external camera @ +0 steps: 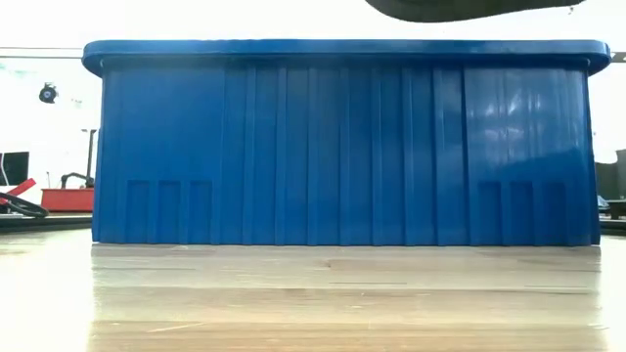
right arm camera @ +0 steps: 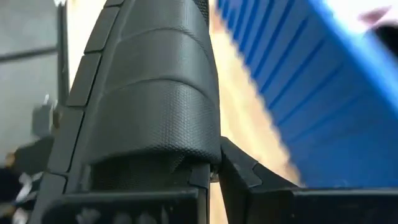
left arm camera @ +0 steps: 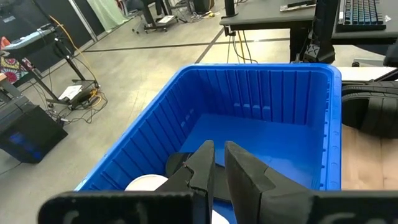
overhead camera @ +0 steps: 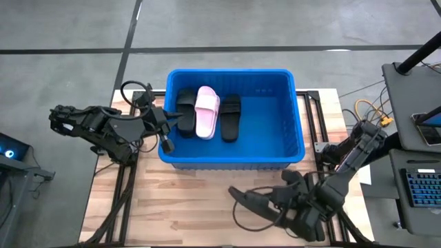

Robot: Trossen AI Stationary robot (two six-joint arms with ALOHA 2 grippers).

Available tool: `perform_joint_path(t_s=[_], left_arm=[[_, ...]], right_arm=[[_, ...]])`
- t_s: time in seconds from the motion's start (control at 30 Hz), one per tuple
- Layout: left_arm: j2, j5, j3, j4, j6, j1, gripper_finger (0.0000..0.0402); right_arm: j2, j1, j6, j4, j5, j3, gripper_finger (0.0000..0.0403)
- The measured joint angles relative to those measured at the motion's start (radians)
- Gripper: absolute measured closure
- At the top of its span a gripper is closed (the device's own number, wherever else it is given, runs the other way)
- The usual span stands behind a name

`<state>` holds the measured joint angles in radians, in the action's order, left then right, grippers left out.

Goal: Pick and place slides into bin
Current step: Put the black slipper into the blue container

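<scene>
High view: overhead, looks straight down on whole table [overhead camera: 207, 207], both arms, floor around.
Low view: table-top height, faces level across wood; near wall of bin [external camera: 342, 147] fills most of picture, room behind at both edges.
Left wrist view: just over bin rim [left arm camera: 261, 68], looks along bin interior toward desks beyond.
Right wrist view: very near, black slide [right arm camera: 149, 93] blocks most of picture, bin outer wall [right arm camera: 311, 106] alongside.
All four views share bin.
</scene>
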<state>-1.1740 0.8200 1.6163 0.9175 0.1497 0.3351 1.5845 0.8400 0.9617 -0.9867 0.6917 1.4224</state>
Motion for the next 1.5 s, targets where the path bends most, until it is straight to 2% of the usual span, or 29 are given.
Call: perform_joint_path(t_s=[0.47, 0.67, 0.87, 1.13, 1.3, 1.5], left_arm=[[0.014, -0.001, 0.009, -0.02, 0.002, 0.001, 0.0379], [0.043, -0.004, 0.016, -0.02, 0.002, 0.006, 0.0379], [0.093, -0.006, 0.015, -0.017, -0.009, 0.007, 0.0379], [0.181, -0.004, 0.019, -0.02, -0.112, 0.006, 0.0379], [0.225, -0.003, 0.017, -0.019, -0.162, 0.006, 0.0379], [0.252, -0.003, 0.014, -0.018, -0.242, 0.006, 0.0379]], right_arm=[[-0.002, -0.273, -0.388, -0.124, 0.125, 0.308, 0.0394], [-0.002, -0.437, -0.496, -0.245, 0.125, 0.441, 0.0394], [0.0, -0.632, -0.512, -0.351, 0.121, 0.514, 0.0394], [0.036, -0.865, -0.485, -0.365, 0.092, 0.511, 0.0394], [0.144, -0.978, -0.46, -0.372, -0.011, 0.52, 0.0394], [0.308, -1.048, -0.456, -0.385, -0.021, 0.601, 0.0394]])
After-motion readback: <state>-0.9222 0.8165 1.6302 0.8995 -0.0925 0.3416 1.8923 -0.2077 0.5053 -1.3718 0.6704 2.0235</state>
